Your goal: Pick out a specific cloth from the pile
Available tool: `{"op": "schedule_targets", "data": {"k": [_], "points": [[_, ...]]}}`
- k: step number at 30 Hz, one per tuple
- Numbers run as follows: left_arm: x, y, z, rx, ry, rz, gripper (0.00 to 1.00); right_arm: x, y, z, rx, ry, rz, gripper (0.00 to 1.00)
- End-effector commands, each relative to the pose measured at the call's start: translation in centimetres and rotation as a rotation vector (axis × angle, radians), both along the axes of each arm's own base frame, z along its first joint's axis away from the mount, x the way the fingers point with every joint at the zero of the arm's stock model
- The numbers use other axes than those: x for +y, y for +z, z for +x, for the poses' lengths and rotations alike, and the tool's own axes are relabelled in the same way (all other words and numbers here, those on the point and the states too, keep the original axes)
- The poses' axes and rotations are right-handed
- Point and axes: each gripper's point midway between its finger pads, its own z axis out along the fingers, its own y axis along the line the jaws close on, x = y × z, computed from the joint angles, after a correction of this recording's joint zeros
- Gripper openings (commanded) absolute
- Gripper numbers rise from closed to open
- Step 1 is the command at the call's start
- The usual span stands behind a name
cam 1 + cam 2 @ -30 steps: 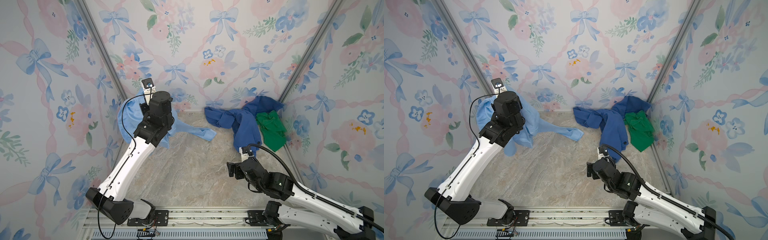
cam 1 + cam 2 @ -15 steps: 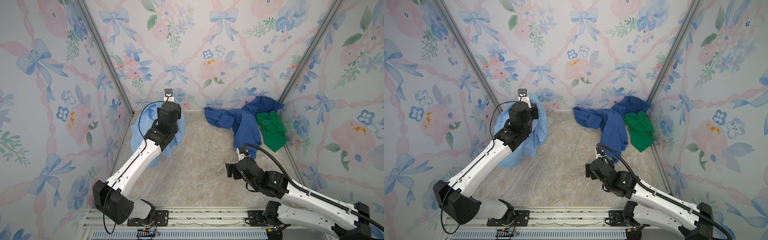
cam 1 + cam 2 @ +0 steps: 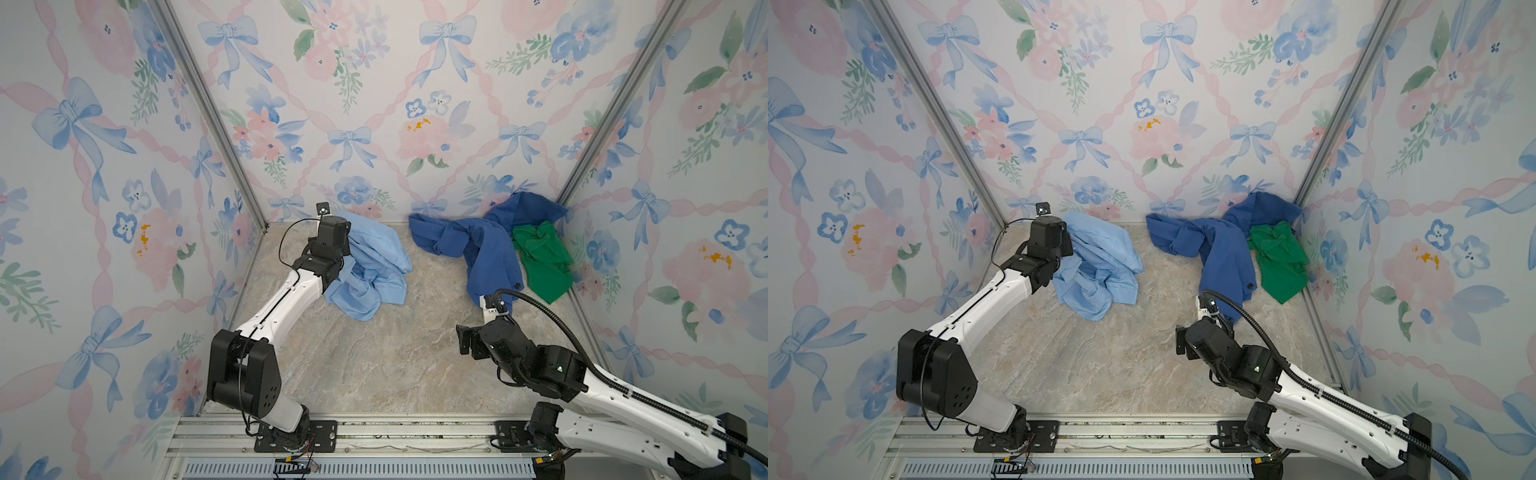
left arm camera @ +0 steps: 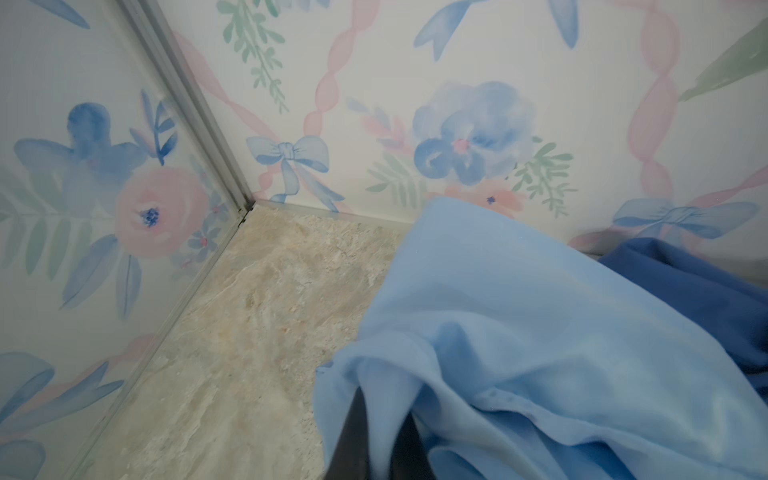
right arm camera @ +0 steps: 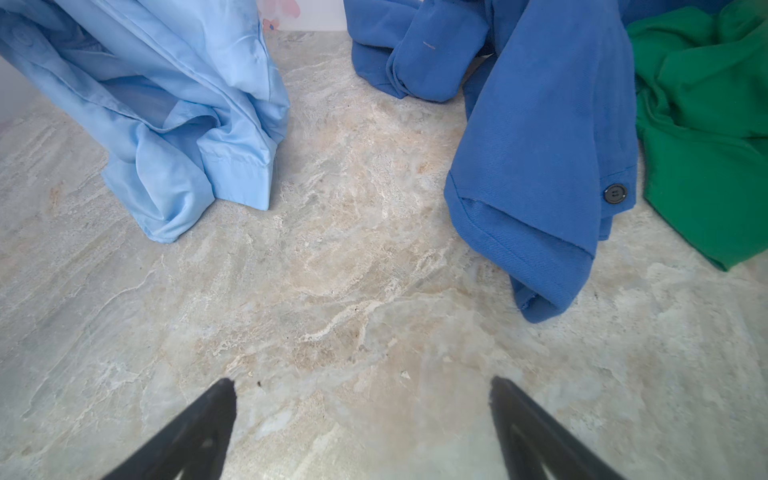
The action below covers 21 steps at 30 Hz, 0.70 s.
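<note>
Cloth: the pale blue cloth lies bunched at the far left of the table, well apart from the pile.
Pile: the royal-blue garment and the green cloth lie at the far right.
Left gripper: the left gripper has its jaws together, pinching a fold of the cloth.
Right gripper: the right gripper has its jaws wide apart and holds nothing, well above bare table near the royal-blue hem.
Risk, slip: the fabric looks thin, so a shallow pinch may let it slide out.
Risk, snag: a forward move by the right gripper could catch the royal-blue hem.
</note>
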Motion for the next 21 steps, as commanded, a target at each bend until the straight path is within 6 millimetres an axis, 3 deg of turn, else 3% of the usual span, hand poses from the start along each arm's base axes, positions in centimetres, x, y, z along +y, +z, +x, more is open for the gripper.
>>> {"op": "schedule_targets", "data": {"k": [1, 4, 5, 8, 11, 15, 18, 21], "points": [[1.9, -5.1, -2.2, 0.162, 0.071, -0.036, 0.09, 0.3, -0.2, 0.3, 0.005, 0.005, -0.022, 0.97], [2.1, -8.8, -3.3, 0.267, 0.081, -0.07, 0.09, 0.7, 0.1, 0.3, 0.012, 0.013, -0.022, 0.97], [2.0, -9.7, -3.4, 0.29, 0.076, -0.081, 0.14, 0.7, 0.1, 0.3, 0.014, 0.015, -0.02, 0.97], [1.1, -11.2, -3.2, 0.337, 0.03, -0.106, 0.43, 0.6, -0.2, 0.2, 0.016, 0.014, -0.023, 0.97], [0.6, -10.8, -3.2, 0.332, 0.006, -0.123, 0.65, 0.2, -0.4, 0.1, 0.018, 0.003, -0.023, 0.97], [-1.0, -8.4, -4.2, 0.309, -0.108, -0.061, 0.84, -0.4, -0.8, -0.1, 0.019, -0.01, -0.02, 0.97], [-3.4, -7.5, -5.5, 0.334, -0.263, 0.065, 0.98, -0.8, -1.2, 0.0, 0.018, -0.022, -0.017, 0.97], [-5.6, -8.6, -7.1, 0.471, -0.426, 0.246, 0.98, -0.7, -1.4, 0.3, 0.023, -0.02, -0.017, 0.97]]}}
